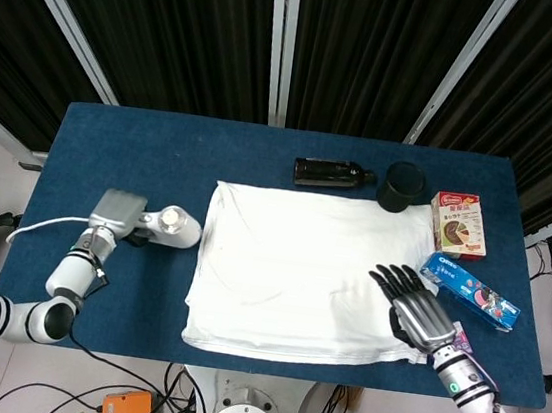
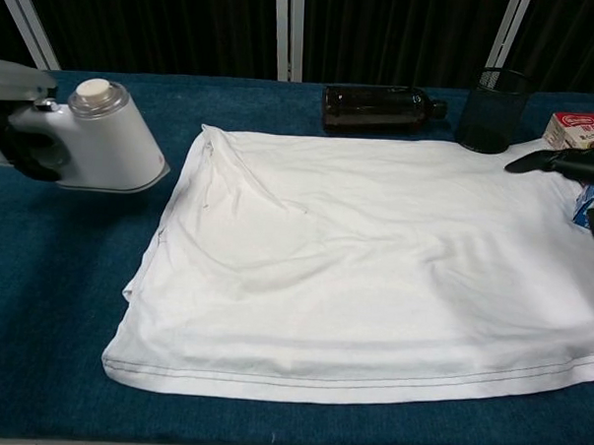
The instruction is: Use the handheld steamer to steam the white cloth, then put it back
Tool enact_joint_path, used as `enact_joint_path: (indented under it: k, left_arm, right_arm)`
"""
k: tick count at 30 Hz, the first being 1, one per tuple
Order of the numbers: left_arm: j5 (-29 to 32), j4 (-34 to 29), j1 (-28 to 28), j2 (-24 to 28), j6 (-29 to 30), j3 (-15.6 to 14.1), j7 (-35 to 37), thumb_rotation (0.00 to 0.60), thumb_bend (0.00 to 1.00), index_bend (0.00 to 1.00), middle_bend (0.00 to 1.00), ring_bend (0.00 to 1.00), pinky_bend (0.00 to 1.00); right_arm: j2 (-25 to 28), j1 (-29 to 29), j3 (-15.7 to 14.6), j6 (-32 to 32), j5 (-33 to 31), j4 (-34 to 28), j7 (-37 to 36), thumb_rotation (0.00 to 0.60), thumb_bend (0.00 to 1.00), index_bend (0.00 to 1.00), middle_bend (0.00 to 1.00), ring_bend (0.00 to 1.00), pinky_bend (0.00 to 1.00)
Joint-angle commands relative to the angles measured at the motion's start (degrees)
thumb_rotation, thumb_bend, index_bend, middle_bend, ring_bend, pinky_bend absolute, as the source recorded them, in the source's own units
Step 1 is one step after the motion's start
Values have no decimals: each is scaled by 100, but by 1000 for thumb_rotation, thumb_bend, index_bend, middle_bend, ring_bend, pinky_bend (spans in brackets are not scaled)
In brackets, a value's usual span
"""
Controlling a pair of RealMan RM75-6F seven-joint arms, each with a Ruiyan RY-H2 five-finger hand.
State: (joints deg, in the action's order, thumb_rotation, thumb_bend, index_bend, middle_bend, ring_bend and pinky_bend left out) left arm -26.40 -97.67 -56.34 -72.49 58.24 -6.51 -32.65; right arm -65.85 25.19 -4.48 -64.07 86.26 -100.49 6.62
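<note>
White and wrinkled, the cloth (image 1: 303,275) lies spread across the blue counter (image 1: 131,159). The handheld steamer (image 2: 98,140) sits off the fabric, just beside its left edge, its handle held by the left hand (image 1: 117,213), fingers wrapped around it; a white cord (image 1: 47,226) trails away from it. The right hand (image 1: 424,315) hovers at the cloth's right edge, fingers (image 1: 398,279) spread and holding nothing. A dark bottle (image 1: 330,174) lies and a black cup (image 1: 400,186) stands beyond the cloth; snack boxes (image 1: 458,224) lie to its right.
</note>
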Motion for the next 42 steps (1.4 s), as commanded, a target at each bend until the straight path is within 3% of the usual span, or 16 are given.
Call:
enact_joint_path:
  k: [1,5,9,11,16,24,28,33,38,40,42]
  left_arm:
    - [72,272,207,-131,62,-107,-62,467,647,873,829,730,645]
    - [24,380,326,-190,35,-49,-82,450,566,814,783,690,596]
    - [-39,442,377,-245,26,25,-183,447,449,708,681,595,539]
    - [-59,472,402,-281,41,66,-242,448,342,586,576,490,497]
    - [-134,414,476,-292,52,167,-285,444,187,316,341,274,324]
    - [-442,355,644,-262,39,288,-206,296,21,33,58,34,103]
    - [-507,262,722,-212,101,337,-211,239,0,0,1,0,3]
    - [-610,81,812,-56,222,381,-255,230,0,0,0,0,0]
    - [-1223,-220,1174,267,641,461,201,232,0,0,0,0,0]
    - [-1623,-376,1432,497,928,494,574,269,0,0,0,0,0]
    - [-1947,-441,1696,680,1259,515,894,355,0,0,0,0,0]
  right_arm:
    - [262,-225,21,-313,116,-37,-204,600,856,8,100,11,83]
    - [389,-363,34,-486,130,-7,-361,600,762,5,100,11,83]
    - [457,-470,53,-594,137,37,-527,600,758,3,100,11,83]
    - [485,-523,57,-652,163,55,-598,600,757,2,100,11,82]
    - [527,-627,72,-759,220,116,-739,600,756,2,100,11,81]
    - [525,-711,97,-769,273,184,-826,600,756,1,100,11,81]
    - [514,-736,116,-765,292,209,-861,600,756,1,100,11,81]
    - [521,-763,151,-762,295,245,-928,600,756,1,101,11,80]
    - [625,-824,206,-834,259,293,-1127,600,756,1,100,11,80]
    - [725,-864,241,-889,218,345,-1298,600,756,1,100,11,81]
    - [830,-913,289,-966,154,415,-1452,600,752,1,100,11,84]
